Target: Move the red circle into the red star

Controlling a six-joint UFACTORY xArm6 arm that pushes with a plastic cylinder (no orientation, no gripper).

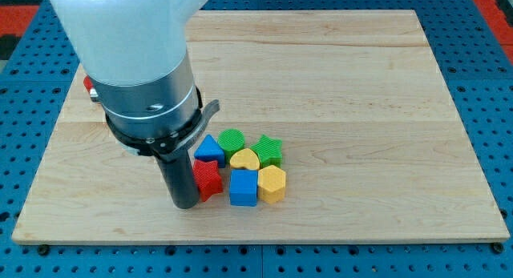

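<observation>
My tip [185, 204] rests on the board at the left side of a cluster of blocks. It touches, or nearly touches, the left side of a red block [208, 179] whose edges look star-like; the rod hides part of it. A small piece of a second red block [87, 84] shows at the view's left, behind the arm's body. Most of it is hidden, so I cannot make out its shape. The two red blocks are far apart.
The cluster holds a blue triangle [210, 148], a green circle [232, 139], a green star [269, 149], a yellow heart [244, 159], a blue cube [243, 188] and a yellow hexagon [272, 183]. The wooden board [361, 86] lies on a blue perforated table.
</observation>
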